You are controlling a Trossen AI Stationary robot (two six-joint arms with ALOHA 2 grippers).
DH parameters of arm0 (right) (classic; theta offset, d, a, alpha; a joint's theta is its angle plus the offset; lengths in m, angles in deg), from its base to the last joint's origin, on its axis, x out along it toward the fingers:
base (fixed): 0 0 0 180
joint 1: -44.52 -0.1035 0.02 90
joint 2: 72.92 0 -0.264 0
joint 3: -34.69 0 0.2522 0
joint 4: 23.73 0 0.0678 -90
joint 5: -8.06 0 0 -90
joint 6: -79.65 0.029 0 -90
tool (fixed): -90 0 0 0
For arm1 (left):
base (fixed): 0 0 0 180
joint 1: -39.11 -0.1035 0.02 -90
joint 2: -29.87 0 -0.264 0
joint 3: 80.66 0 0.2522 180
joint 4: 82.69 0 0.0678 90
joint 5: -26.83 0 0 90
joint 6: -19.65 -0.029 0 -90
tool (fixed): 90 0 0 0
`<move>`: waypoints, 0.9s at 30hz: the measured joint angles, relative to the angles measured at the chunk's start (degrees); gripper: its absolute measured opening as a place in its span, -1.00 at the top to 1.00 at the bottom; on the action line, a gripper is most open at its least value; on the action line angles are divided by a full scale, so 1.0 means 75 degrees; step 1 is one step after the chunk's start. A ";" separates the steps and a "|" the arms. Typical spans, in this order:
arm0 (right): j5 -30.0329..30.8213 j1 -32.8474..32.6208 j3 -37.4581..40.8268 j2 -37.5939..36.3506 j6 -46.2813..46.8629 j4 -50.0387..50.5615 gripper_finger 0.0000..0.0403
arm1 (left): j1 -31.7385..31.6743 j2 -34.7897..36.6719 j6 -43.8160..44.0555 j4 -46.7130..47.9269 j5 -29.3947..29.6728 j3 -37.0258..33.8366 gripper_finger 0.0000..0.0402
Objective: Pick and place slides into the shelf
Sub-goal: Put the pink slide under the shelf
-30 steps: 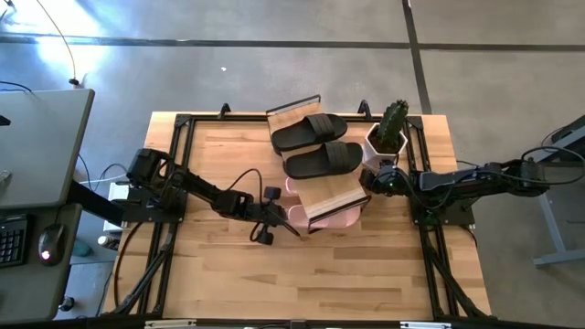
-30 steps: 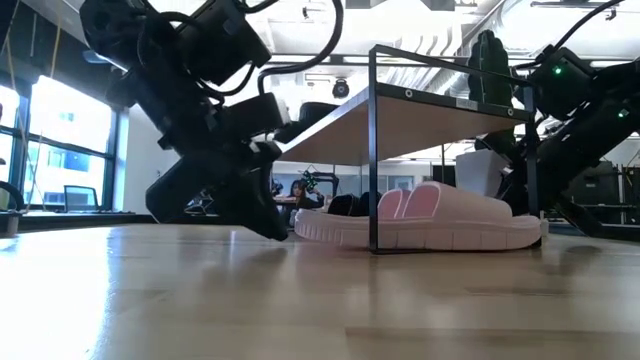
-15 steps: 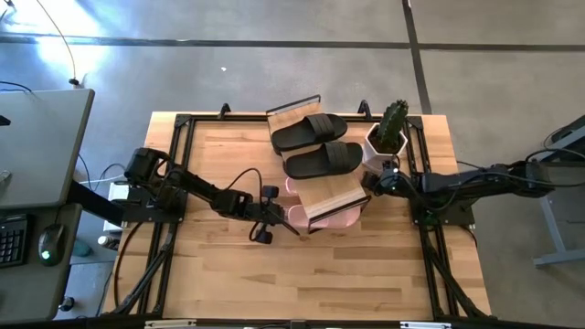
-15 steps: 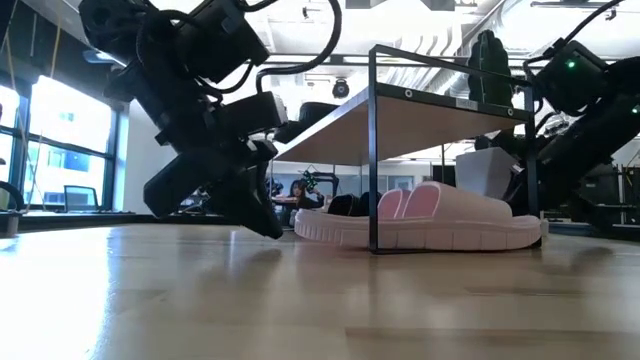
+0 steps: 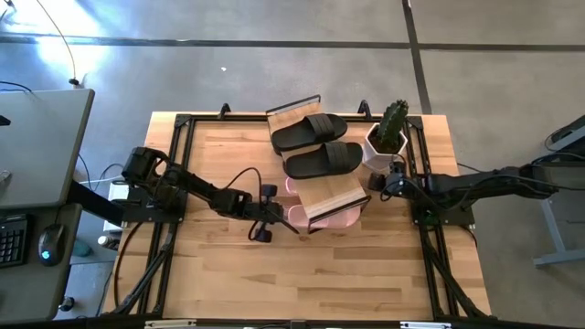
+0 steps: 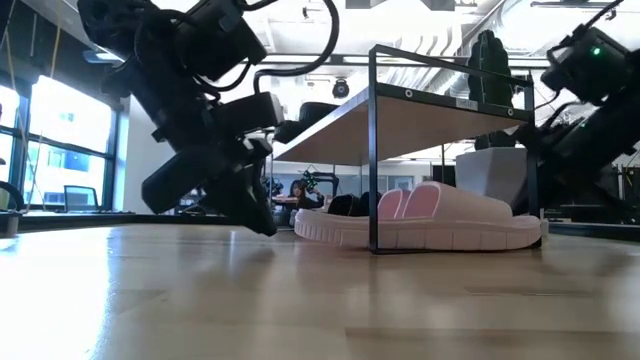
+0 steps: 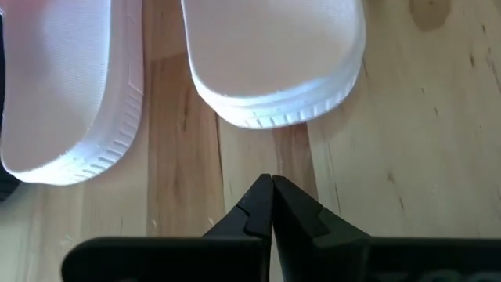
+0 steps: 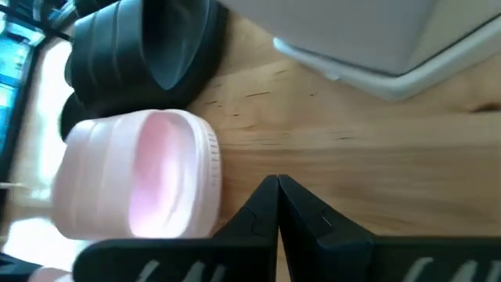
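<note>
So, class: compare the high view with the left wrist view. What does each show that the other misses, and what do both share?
Only the high view shows the shelf with two black slides on its upper boards, the cactus pot, and the right gripper near the shelf's right end. Only the left wrist view shows that the left gripper is shut, its tips just short of one slide's end. Both show the pink slides side by side on the wooden table.

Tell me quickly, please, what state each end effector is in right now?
Left end effector: closed, holding nothing, just short of the pink slides.
Right end effector: closed, holding nothing.
</note>
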 joint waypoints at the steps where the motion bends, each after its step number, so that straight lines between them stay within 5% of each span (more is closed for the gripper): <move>1: 0.0101 -0.0070 -0.0161 -0.0119 -0.0002 0.0456 1.00 | 0.0000 0.0000 0.0014 0.0059 -0.0001 0.0000 1.00; 7: 0.1139 -0.0698 -0.1751 -0.0527 -0.0025 0.3463 1.00 | 0.0000 0.0000 0.0141 0.0111 0.0006 0.0000 1.00; 15: 0.2037 -0.2086 -0.4005 -0.0405 -0.0137 0.5476 1.00 | 0.0003 0.0000 0.0207 0.0119 0.0009 0.0000 1.00; 20: 0.2101 -0.3357 -0.4827 -0.0080 -0.1017 0.5014 1.00 | 0.0003 0.0000 0.0262 0.0211 0.0009 0.0000 1.00; 27: 0.2295 -0.5635 -0.5158 0.0867 -0.3666 0.1767 1.00 | 0.0003 0.0000 0.0369 0.0289 0.0008 0.0000 1.00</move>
